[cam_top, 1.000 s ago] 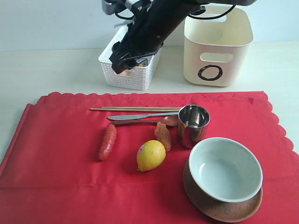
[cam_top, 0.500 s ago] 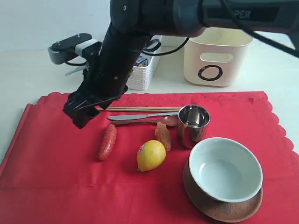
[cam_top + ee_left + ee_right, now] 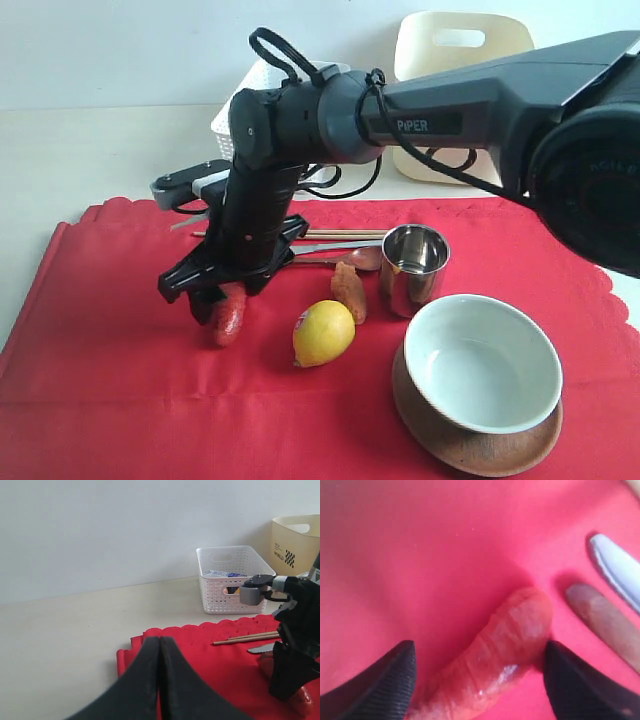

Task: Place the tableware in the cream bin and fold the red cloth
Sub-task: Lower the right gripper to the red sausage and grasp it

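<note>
Sausage (image 3: 510,635) lies slantwise between our right gripper (image 3: 477,660)'s wide-open, empty jaws, knife (image 3: 620,575) and spoon (image 3: 605,615) just beyond; our left gripper (image 3: 160,644), closed on nothing, sits farther away.

Black arm (image 3: 440,110), white "PIPER" lettering, looped black cables

staged robot test bench: plain cream table (image 3: 100,150), blank white wall (image 3: 100,530) (lemon (image 3: 323,333) and bowl (image 3: 482,362) on red cloth (image 3: 120,400))
</note>
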